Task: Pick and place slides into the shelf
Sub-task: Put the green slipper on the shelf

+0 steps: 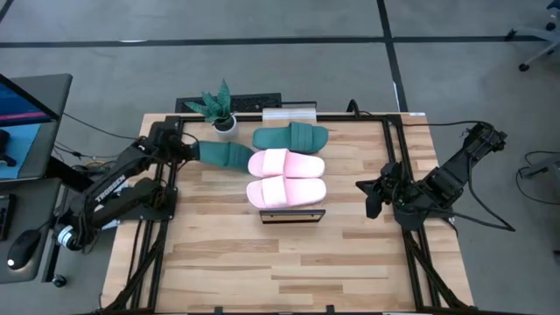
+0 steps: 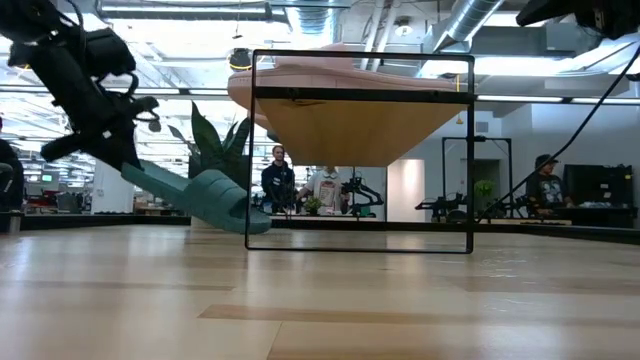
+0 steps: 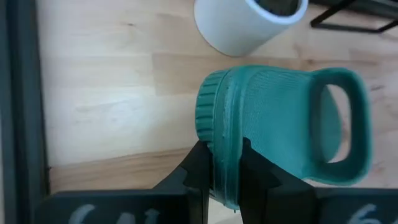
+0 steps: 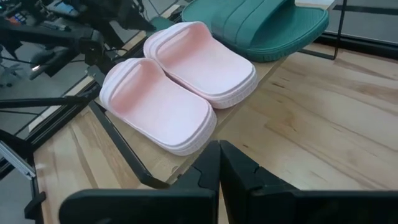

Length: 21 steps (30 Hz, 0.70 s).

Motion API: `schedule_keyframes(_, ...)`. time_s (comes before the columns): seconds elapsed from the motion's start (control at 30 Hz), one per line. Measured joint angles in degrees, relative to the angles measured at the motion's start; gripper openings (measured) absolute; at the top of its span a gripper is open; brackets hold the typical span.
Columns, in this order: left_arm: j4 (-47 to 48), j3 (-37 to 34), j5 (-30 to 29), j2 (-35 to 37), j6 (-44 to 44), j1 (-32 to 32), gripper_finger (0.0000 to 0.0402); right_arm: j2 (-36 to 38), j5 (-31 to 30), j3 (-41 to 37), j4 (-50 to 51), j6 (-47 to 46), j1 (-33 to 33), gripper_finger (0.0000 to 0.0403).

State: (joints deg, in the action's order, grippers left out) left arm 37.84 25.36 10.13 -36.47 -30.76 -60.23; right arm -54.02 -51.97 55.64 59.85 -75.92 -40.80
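Note:
Two pale pink slides (image 1: 286,178) lie side by side on top of the shelf (image 1: 293,215), with one dark green slide (image 1: 291,136) beyond them on its far part. A second green slide (image 1: 224,153) hangs left of the shelf, and my left gripper (image 1: 191,149) is shut on it. In the low view this slide (image 2: 200,195) slants down toward the shelf, strap end lowest. My right gripper (image 1: 371,198) waits shut and empty at the table's right side, pointing at the pink slides (image 4: 180,93). My left gripper pinches the green slide's heel end (image 3: 225,163) between its two fingers (image 3: 198,171), which clasp the sole's thickness at the rim. The fingers come from the table's left, slanting down, along the slide's length. The slide hangs below them, strap end (image 3: 342,124) farthest out, apparently clear of the table.
A small plant in a white pot (image 1: 225,122) stands at the far edge, close behind the held slide. The dark table frame rails (image 1: 166,188) run along the left and right sides. Bare wood lies in front of the shelf. People stand in the room beyond.

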Motion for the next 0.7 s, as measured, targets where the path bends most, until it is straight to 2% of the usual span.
schedule_keyframes(0.2,5.0,4.0,-1.1,3.7,-3.1,0.0,0.0033,0.0,0.7,0.0,1.2,-0.1,-0.8,0.0)
schedule_keyframes(0.37,13.2,7.6,-4.9,5.2,-2.5,0.0,0.0033,0.0,0.7,0.0,1.2,-0.1,-2.7,0.0)
schedule_keyframes(0.7,21.5,15.3,-6.8,8.1,-2.0,0.1,0.0033,0.0,0.7,0.0,1.5,-0.2,-4.7,0.0)
